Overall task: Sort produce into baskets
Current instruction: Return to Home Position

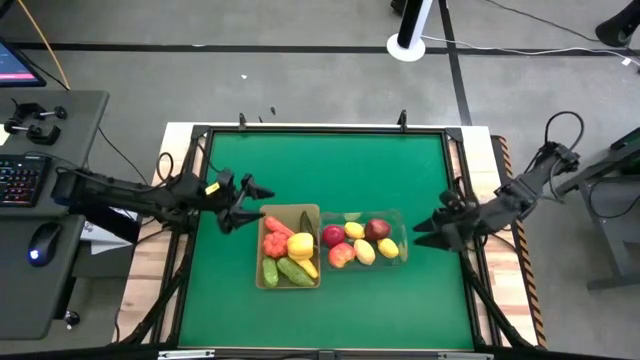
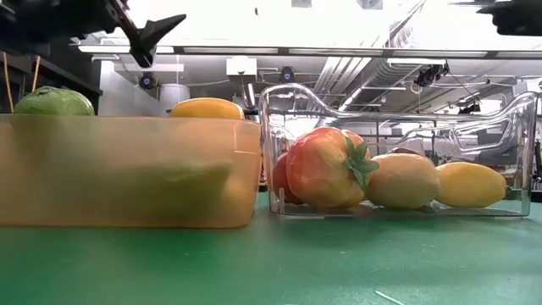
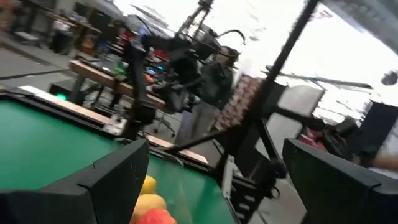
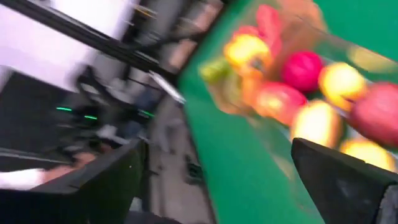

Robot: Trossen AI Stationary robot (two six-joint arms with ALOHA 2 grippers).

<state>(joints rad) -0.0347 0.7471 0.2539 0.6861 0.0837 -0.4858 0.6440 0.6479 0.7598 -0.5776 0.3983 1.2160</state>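
Homing | left gripper spread, empty, just beside tan bin | right gripper likewise beside clear bin | bins lie between them — draw your arms outward.

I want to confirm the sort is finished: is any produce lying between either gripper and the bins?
Nothing visible. The left gripper hangs open beside the tan bin, and the right gripper hangs open beside the clear bin. All produce in view lies inside the bins.

No text, label or number is legible anywhere.
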